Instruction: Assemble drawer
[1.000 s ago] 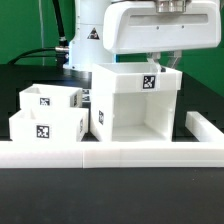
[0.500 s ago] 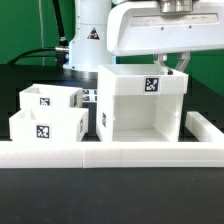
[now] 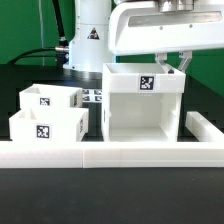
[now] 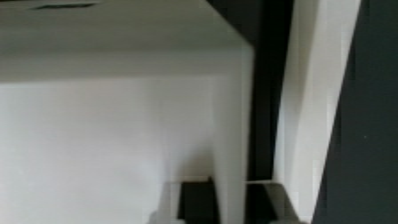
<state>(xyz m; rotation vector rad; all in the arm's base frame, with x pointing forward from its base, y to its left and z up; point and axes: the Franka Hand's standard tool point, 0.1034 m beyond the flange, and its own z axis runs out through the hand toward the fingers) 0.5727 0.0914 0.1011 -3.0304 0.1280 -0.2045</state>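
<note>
The tall open-fronted box casing [image 3: 145,105] stands on the black table with a tag on its top front, to the right of the two trays. My gripper [image 3: 170,62] reaches down over its top right edge. In the wrist view one thin casing wall [image 4: 125,120] runs between my dark fingertips [image 4: 196,203], and my gripper [image 4: 231,200] is shut on that wall. The two small trays, one behind [image 3: 52,98] and one in front [image 3: 45,128], stand on the exterior view's left, each with a tag.
A long low white rail [image 3: 110,153] runs along the front and turns back on the exterior view's right [image 3: 205,128]. The marker board [image 3: 93,96] lies behind the trays. The arm's base [image 3: 85,35] and black cables stand at the back.
The box casing has slid toward the exterior view's right with my gripper on it, widening the gap to the trays. The trays have not moved.
</note>
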